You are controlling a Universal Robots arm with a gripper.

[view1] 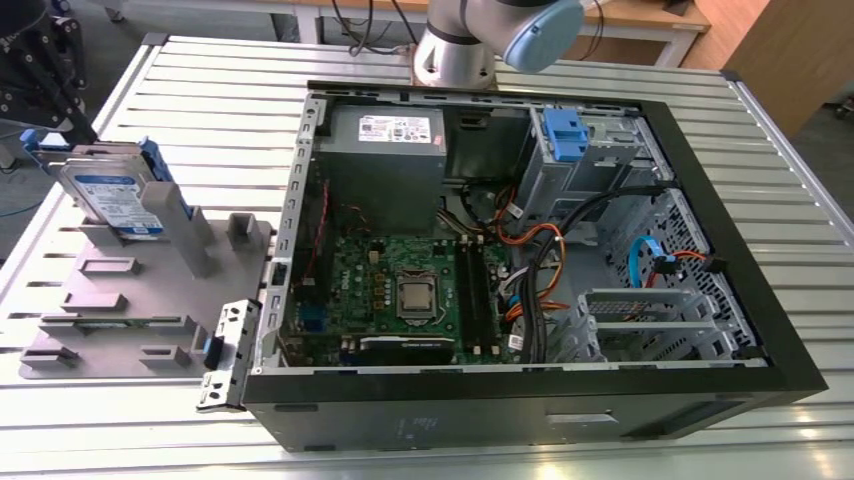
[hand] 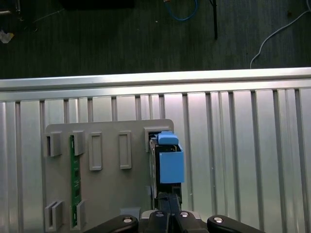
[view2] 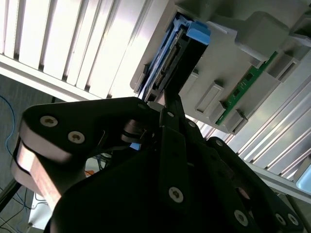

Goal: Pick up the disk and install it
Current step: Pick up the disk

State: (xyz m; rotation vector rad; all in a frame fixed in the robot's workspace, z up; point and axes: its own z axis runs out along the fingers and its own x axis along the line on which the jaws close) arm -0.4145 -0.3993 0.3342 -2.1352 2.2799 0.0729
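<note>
Your black gripper (hand: 167, 198) has its fingers pressed together, just by the disk (hand: 170, 165). That blue-railed silver slab stands on edge in a moulded grey holder (hand: 109, 194).

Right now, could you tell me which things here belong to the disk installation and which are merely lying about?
Job: hard drive, end effector, open computer case, grey holder fixture.
Lying about: green memory module, blue floor cable.

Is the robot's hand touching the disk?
Cannot tell. In the first wrist view the hand sits right at the disk, but neither contact nor gap shows plainly.
</note>
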